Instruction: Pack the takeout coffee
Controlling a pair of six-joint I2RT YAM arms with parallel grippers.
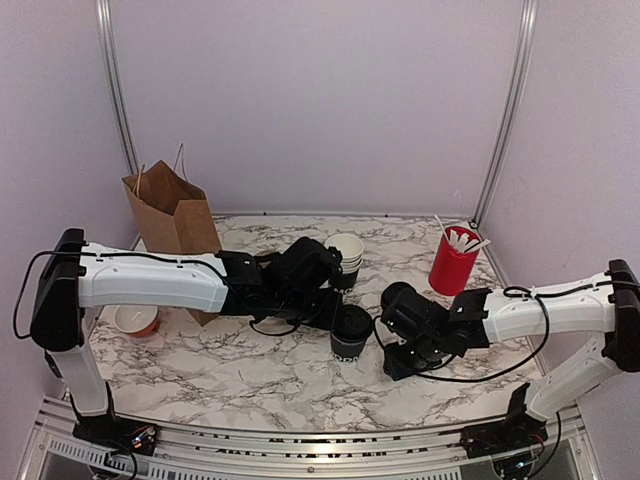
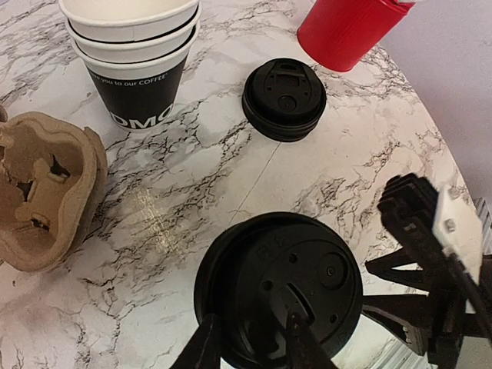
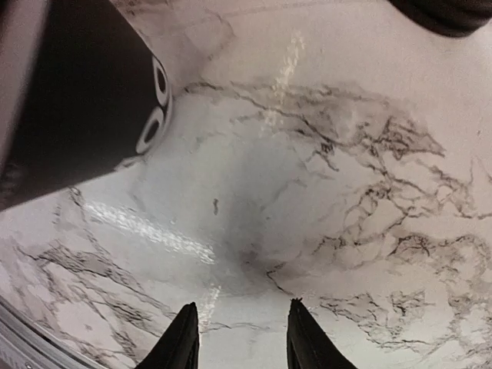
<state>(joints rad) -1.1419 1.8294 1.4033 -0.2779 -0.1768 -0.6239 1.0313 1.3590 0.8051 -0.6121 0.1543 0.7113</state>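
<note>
Marble table (image 1: 250, 370), lilac walls. From above, the left gripper (image 1: 330, 312) is at the lidded coffee cup (image 1: 350, 332) mid-table. The right gripper (image 1: 398, 345) is just beside the cup on its other side, and a paper bag (image 1: 172, 212) stands back left.

Left wrist — jaws part-open above the cup's lid (image 2: 280, 284), not clamped on it. Beyond are a cup stack (image 2: 138, 69), a loose lid (image 2: 284, 100), a red cup (image 2: 346, 27) and a carrier (image 2: 46, 192).

Right wrist — jaws apart over bare marble, empty, with the cup at upper left.
</note>
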